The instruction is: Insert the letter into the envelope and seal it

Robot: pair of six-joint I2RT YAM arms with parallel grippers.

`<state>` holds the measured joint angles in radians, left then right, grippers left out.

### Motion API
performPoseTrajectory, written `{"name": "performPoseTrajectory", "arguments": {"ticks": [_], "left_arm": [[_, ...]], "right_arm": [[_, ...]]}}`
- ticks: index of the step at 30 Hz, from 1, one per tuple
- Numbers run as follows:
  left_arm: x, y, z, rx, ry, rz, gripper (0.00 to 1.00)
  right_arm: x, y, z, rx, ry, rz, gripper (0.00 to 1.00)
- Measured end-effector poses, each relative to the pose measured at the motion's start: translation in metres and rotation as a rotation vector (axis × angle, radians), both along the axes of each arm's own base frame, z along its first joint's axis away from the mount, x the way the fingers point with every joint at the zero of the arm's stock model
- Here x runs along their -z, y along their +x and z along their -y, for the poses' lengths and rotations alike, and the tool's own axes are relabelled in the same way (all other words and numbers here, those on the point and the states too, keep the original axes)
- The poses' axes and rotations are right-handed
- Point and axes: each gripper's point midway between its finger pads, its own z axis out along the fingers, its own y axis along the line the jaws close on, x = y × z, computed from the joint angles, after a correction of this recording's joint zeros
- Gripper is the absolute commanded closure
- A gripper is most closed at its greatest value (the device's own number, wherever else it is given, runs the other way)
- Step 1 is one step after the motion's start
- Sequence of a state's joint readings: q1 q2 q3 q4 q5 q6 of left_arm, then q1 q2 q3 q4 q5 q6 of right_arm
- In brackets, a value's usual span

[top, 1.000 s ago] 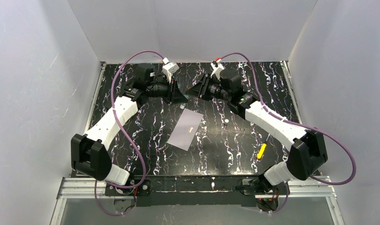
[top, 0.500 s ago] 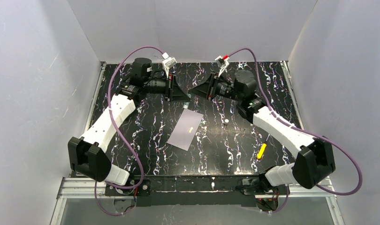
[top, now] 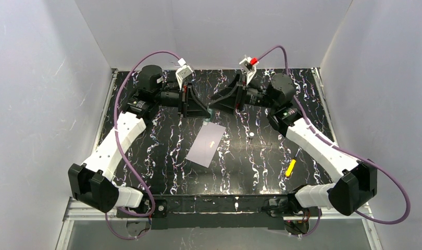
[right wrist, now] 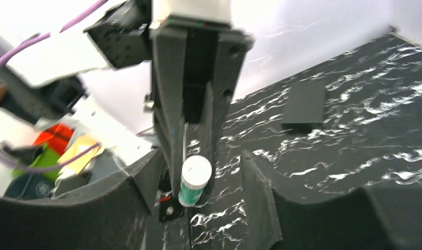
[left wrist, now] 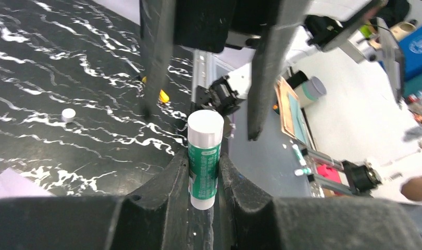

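Sealing looks to be the step in hand. The left gripper (left wrist: 204,174) is clamped on a green-and-white glue stick (left wrist: 205,136), held above the far middle of the black marbled table (top: 261,156). The right gripper (right wrist: 201,161) faces it with jaws spread wide, a finger on either side of the stick's white end, apparently not touching. The envelope (top: 205,146) lies flat nearer the bases. The letter is not visible and is perhaps inside. Next, the right gripper should close squarely on that end, likely to uncap or twist it.

Envelope (top: 206,145), yellow object (top: 290,167) on black table (top: 250,156)
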<state>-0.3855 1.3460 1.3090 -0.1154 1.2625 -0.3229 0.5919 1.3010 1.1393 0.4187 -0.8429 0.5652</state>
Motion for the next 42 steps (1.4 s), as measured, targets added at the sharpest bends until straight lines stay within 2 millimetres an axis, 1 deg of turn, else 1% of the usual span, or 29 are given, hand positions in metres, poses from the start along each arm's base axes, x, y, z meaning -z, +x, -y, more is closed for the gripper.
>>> {"name": "performPoseTrajectory", "arguments": {"ticks": [3,5,7,9,11,13,16,18,19,24,25,28,32,37,42], "left_arm": [[0.007,0.012,0.001,-0.073,0.022,0.01,1.0],[0.018,0.025,0.0,-0.151,0.052,0.019,1.0],[0.027,0.038,-0.001,-0.22,0.083,0.027,1.0],[0.033,0.05,-0.004,-0.286,0.111,0.047,1.0],[0.039,0.054,-0.006,-0.316,0.132,0.046,1.0],[0.045,0.061,-0.009,-0.356,0.154,0.05,1.0],[0.051,0.068,-0.013,-0.401,0.184,0.057,1.0],[0.052,0.071,-0.014,-0.414,0.19,0.066,1.0],[0.052,0.072,-0.014,-0.42,0.189,0.074,1.0],[0.053,0.074,-0.015,-0.43,0.19,0.083,1.0],[0.054,0.074,-0.015,-0.43,0.191,0.082,1.0],[0.055,0.074,-0.015,-0.428,0.192,0.08,1.0],[0.055,0.073,-0.014,-0.422,0.188,0.079,1.0],[0.055,0.07,-0.014,-0.409,0.185,0.068,1.0],[0.055,0.067,-0.017,-0.393,0.191,0.03,1.0]], "right_arm": [[-0.008,0.022,-0.002,0.144,0.006,-0.061,0.25],[-0.009,0.035,-0.004,0.237,0.012,-0.117,0.25],[-0.002,0.041,-0.011,0.321,0.005,-0.183,0.25],[0.01,0.041,-0.022,0.389,-0.028,-0.248,0.25],[0.018,0.045,-0.031,0.48,-0.053,-0.281,0.26],[0.026,0.051,-0.03,0.576,-0.07,-0.305,0.28],[0.031,0.055,-0.028,0.681,-0.081,-0.322,0.35],[0.033,0.057,-0.026,0.724,-0.092,-0.328,0.43],[0.036,0.058,-0.025,0.74,-0.104,-0.333,0.44],[0.057,0.067,-0.024,0.801,-0.166,-0.362,0.45],[0.06,0.068,-0.024,0.81,-0.174,-0.367,0.46],[0.067,0.071,-0.024,0.826,-0.187,-0.377,0.57],[0.067,0.07,-0.026,0.82,-0.187,-0.38,0.67],[0.067,0.068,-0.028,0.809,-0.19,-0.377,0.98],[0.067,0.067,-0.027,0.777,-0.196,-0.347,0.99]]}}
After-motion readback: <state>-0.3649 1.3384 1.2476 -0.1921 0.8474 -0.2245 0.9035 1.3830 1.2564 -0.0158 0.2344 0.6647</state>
